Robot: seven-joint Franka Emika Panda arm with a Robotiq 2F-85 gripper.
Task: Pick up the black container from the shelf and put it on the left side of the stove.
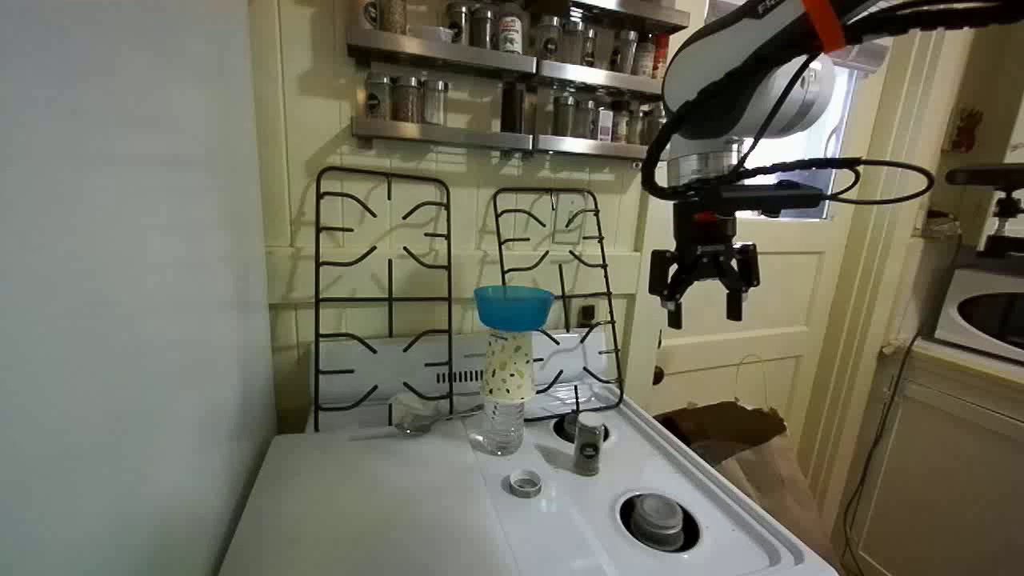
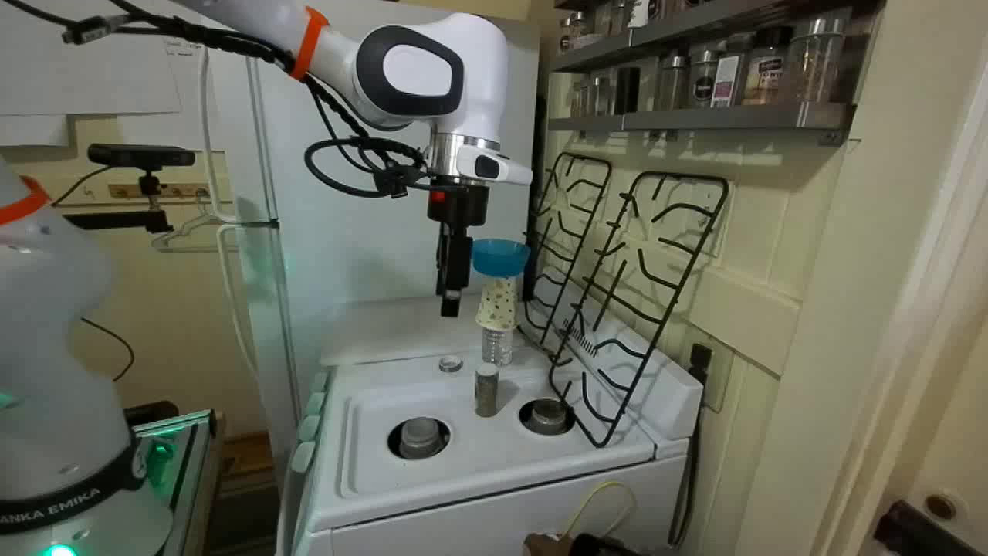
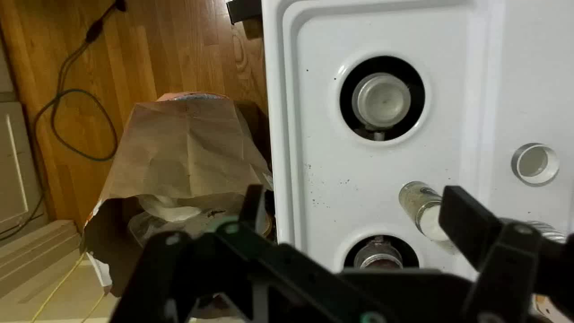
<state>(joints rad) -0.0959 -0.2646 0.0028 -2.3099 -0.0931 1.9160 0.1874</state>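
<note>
Container (image 1: 513, 108), black, stands on the lower tier of the shelf (image 1: 440, 134); the gripper (image 1: 704, 310), spread wide and empty, hangs well apart, so pickup, carry and placement on the stove (image 1: 360, 496) all appear outstanding.

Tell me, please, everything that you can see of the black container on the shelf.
The black container is a plain, dark cylinder, taller than wide, with no label or separate lid that I can make out; its material cannot be told. In both exterior views it stands upright on the lower tier of the shelf, near the joint between two sections, apart from the spice jars on either side. The open gripper is not touching it.
</note>
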